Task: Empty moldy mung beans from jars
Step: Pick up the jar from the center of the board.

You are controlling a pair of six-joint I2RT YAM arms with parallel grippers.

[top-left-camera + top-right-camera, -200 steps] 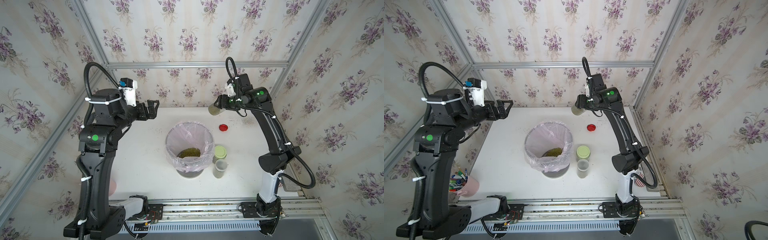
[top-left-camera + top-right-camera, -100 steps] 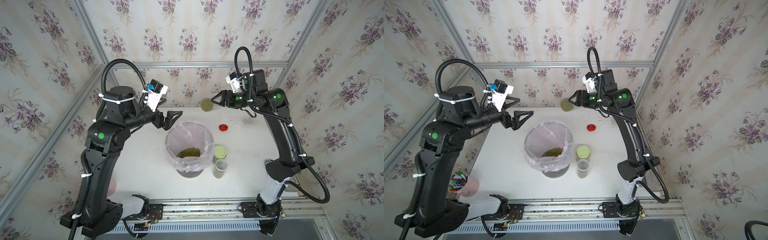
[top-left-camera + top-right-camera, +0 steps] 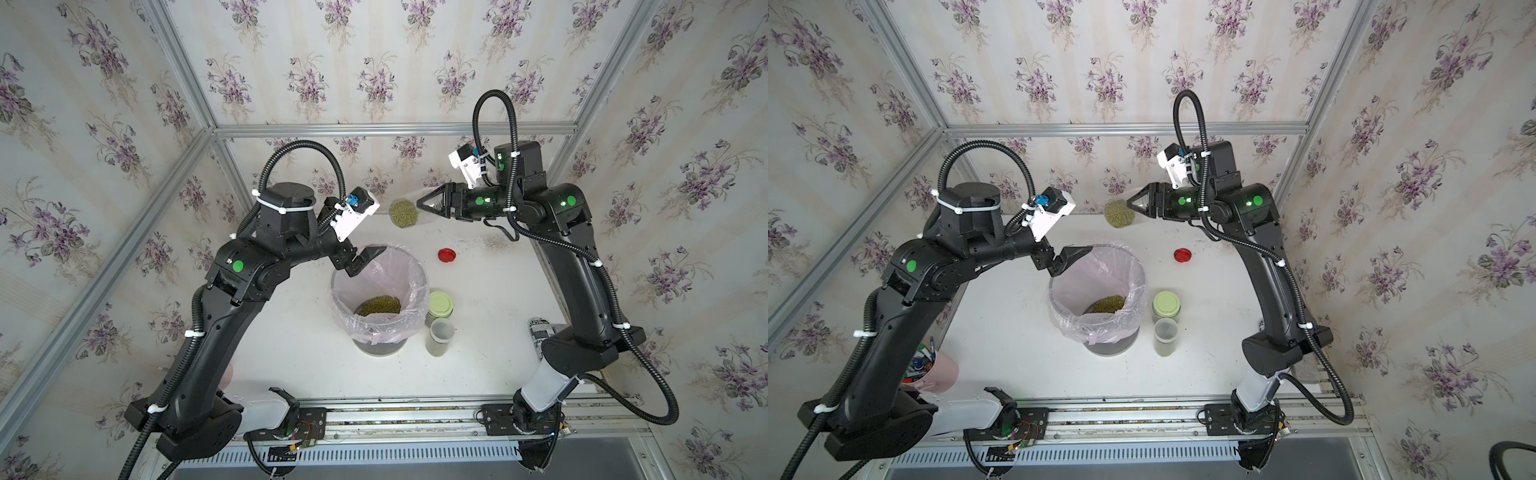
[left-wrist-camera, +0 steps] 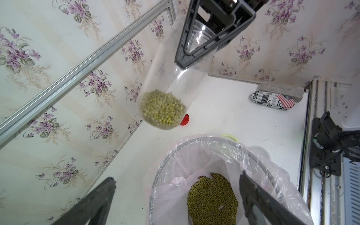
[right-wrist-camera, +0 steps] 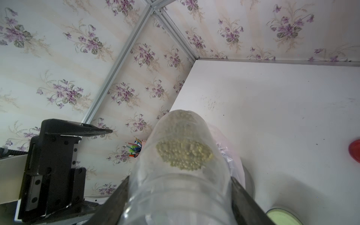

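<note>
The left arm just swung to centre. The right gripper clamps the open jar sideways in the air behind the bin, with the mung beans in its base end. The left gripper hangs wide and empty over the rim. Left grip on the jar's base end likely next, not yet begun.
</note>
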